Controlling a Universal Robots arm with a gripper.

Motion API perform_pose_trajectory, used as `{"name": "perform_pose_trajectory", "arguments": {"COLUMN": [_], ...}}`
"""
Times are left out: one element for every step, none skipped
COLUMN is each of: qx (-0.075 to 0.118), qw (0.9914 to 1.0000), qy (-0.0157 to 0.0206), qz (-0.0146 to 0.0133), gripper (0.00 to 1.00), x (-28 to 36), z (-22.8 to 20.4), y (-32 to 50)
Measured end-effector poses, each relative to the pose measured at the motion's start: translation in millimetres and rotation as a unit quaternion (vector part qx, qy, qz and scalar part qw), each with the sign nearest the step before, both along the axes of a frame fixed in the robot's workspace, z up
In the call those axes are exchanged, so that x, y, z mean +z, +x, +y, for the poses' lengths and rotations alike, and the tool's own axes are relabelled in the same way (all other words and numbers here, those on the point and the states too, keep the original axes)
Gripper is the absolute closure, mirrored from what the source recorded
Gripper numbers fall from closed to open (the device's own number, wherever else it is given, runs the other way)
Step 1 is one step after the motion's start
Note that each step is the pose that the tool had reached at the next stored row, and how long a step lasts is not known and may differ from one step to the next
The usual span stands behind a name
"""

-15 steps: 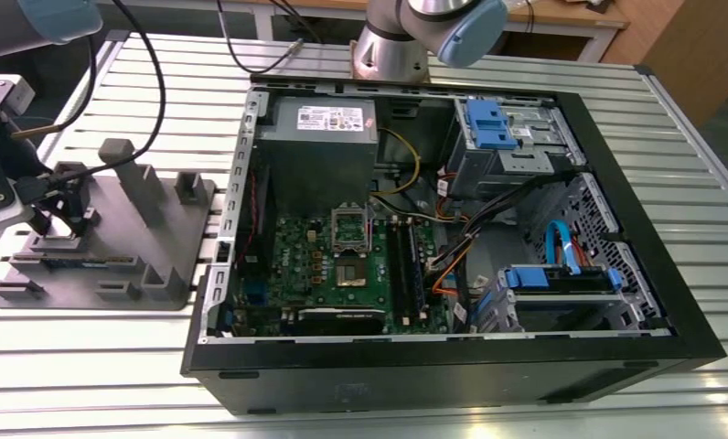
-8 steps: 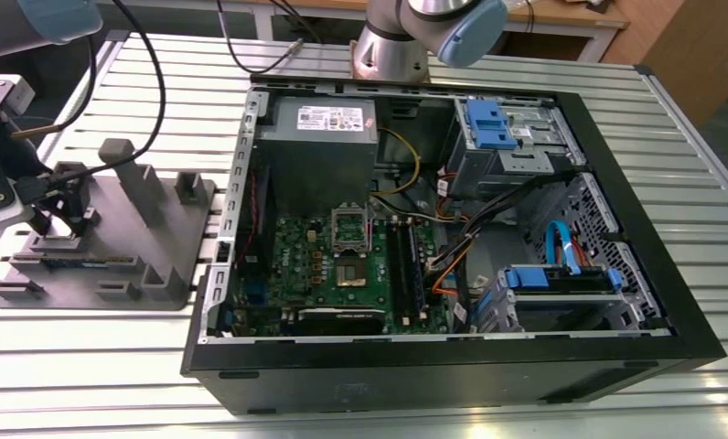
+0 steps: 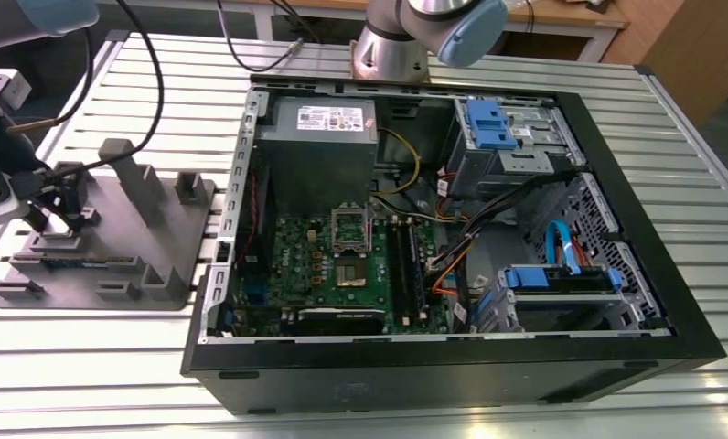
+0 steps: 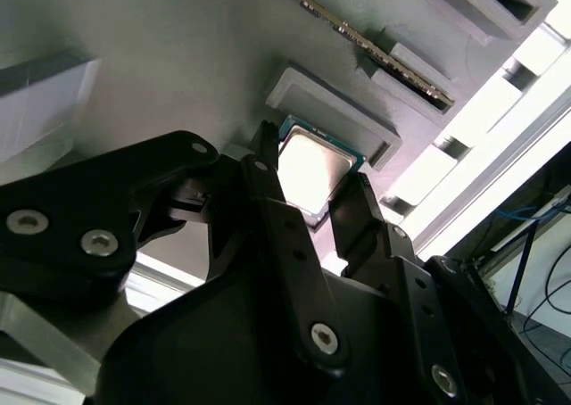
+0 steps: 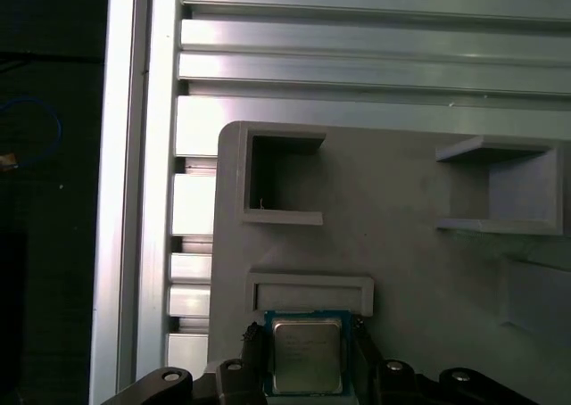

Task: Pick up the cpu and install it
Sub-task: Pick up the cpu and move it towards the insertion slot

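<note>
- at the exterior view's left, the gripper [image 3: 47, 206] is hanging low over the far end of the grey holder tray [image 3: 156, 229]; its dark body is covering the spot beneath it, and the arm above is being cut off by the frame edge.
- in both wrist views the cpu [image 5: 306, 356] [image 4: 310, 166] is lying flat, silvery top up, just beside a raised grey block [image 5: 310, 291] of the tray.
- the jaws are closed on the cpu: black fingers [image 5: 254, 360] [image 4: 277, 218] are pressing against two opposite edges, one on each side.
- whether the chip is resting on the tray or being lifted clear of it is hard to make out; the fingers are hiding its lower rim.
- a thin circuit board [image 4: 366, 44] is standing on edge in a tray slot, partly cut off.
- the tray is sitting on the slatted aluminium counter [image 3: 120, 347].
- further right in the exterior view, the open computer case [image 3: 462, 366] is lying on its side, well apart from the gripper.
- inside it, the green motherboard [image 3: 297, 265] is showing a socket [image 3: 349, 247] with its metal frame; detail there is too small to tell.
</note>
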State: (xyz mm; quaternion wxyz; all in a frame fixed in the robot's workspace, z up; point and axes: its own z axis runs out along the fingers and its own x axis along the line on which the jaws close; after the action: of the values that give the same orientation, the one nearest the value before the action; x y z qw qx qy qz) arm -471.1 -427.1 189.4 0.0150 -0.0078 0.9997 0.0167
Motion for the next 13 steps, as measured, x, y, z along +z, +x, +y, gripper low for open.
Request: {"name": "perform_pose_trajectory", "arguments": {"qx": [0.0,0.0,0.0,0.0,0.0,0.0,0.0,0.0,0.0,0.0,0.0,0.0,0.0], "qw": [1.0,1.0,1.0,1.0,1.0,1.0,1.0,1.0,1.0,1.0,1.0,1.0,1.0], "qy": [-0.0001,-0.0001,0.0,-0.0001,-0.0001,-0.0001,-0.0001,-0.0001,-0.0001,-0.0001,-0.0001,-0.0002,-0.0002], "qz": [0.0002,0.0001,0.0001,0.0001,0.0001,0.0002,0.0001,0.0001,0.0001,0.0002,0.0002,0.0004,0.0003], "gripper": [0.53,0.53,0.53,0.53,0.53,0.53,0.53,0.53,0.53,0.53,0.53,0.53,0.53], "x": [0.4,0.5,0.7,0.9,1.1,1.3,1.5,1.7,1.8,2.0,2.4,3.3,4.5], "z": [0.0,0.0,0.0,0.0,0.0,0.0,0.0,0.0,0.0,0.0,0.0,-0.1,-0.1], "y": [0.0,0.0,0.0,0.0,-0.1,0.0,0.0,0.0,0.0,-0.1,-0.1,-0.1,-0.1]}}
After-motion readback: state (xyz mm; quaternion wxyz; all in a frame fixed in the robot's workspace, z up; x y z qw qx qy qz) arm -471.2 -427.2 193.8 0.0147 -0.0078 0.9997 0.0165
